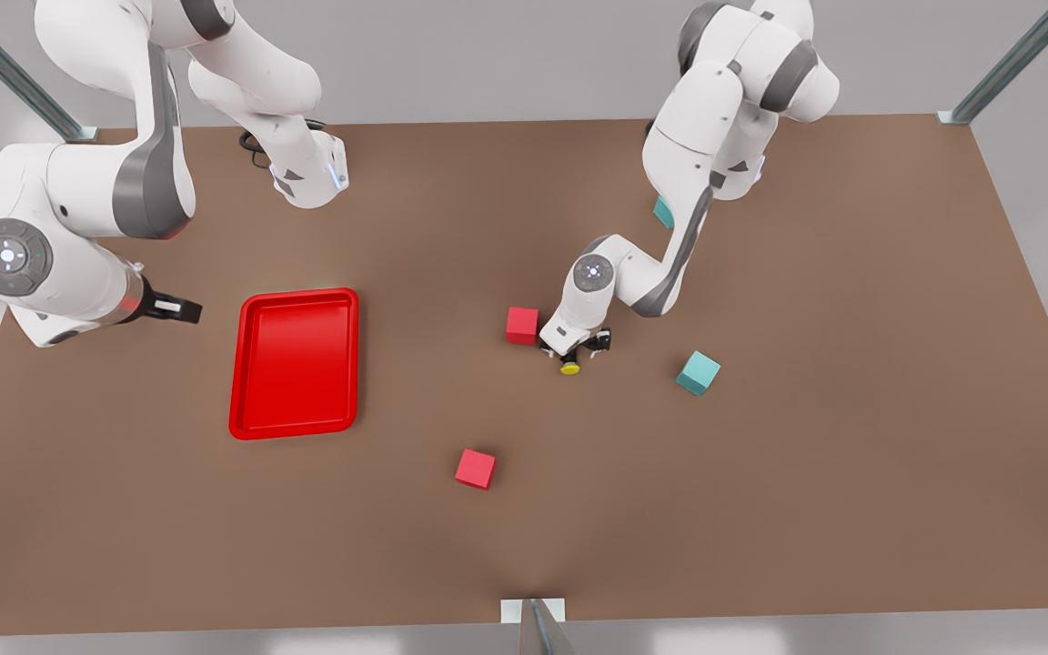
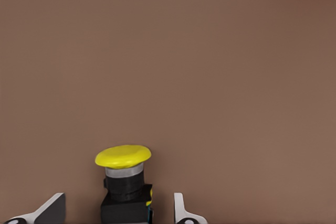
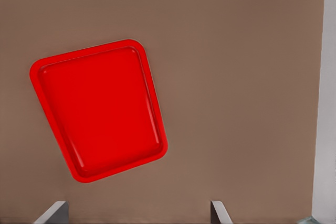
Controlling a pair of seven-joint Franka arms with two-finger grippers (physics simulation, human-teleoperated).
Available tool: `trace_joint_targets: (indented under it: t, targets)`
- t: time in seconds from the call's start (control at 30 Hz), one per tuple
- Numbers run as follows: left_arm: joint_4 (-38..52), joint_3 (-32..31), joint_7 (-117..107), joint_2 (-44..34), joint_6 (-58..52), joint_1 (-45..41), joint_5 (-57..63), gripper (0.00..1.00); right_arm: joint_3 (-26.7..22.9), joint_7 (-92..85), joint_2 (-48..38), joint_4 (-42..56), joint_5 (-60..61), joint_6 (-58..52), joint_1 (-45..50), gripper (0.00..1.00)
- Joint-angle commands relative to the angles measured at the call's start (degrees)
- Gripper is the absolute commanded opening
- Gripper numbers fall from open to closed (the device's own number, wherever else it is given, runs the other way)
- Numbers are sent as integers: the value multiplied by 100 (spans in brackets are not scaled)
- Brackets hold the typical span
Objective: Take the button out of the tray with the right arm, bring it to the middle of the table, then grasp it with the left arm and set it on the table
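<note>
At the front view's left, the right arm, white with grey segments, folds over the left edge of the plain matte brown table. Its black two-finger right gripper hangs beside the flat glossy red tray, on the side toward that edge and apart from it. In the right wrist view its fingertips stand wide apart with nothing between them, and the tray, a rounded-corner rectangle with a low raised rim, lies bare on the table.

Next comes a red cube toward the near edge, then a second red cube about mid-table.

Just beside that second cube is the left gripper, reaching down from the white and grey left arm. The tiny button, with its black boxy body, grey collar and round yellow cap, sits under it near the table's middle. In the left wrist view the button lies on its side between the fingertips, which are spread clear of it on both sides; it seems to rest on the table, though its base is cut off.

Further right, a teal cube lies alone, and another teal cube peeks out behind the left arm toward the far edge.
</note>
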Motion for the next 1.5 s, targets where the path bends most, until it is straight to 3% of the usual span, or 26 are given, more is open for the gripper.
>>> trace_joint_targets:
  t: [0.0, 0.07, 0.13, 0.17, 0.5, 1.47]
  targets:
    - [7, 0, -350, 0, 113, 0, 21, 100, 7, -742, -4, -3, -3, -117, -1, 100]
    - [7, 0, -341, 0, 113, 0, 21, 100, 7, -742, -4, 5, -3, -135, -1, 100]
    - [7, 0, -341, 0, 113, 0, 21, 78, 7, -733, -4, 5, -3, -161, -1, 100]
    - [7, 0, -341, 0, 113, 9, 21, 72, -1, -733, -4, -3, -3, -170, -1, 100]
    - [51, 0, -359, 88, 70, -27, -6, 54, -1, -733, -4, -3, -3, -196, -1, 100]
    - [244, 9, -341, 132, 8, -27, -14, 48, -1, -733, 5, -3, -12, -205, -10, 100]
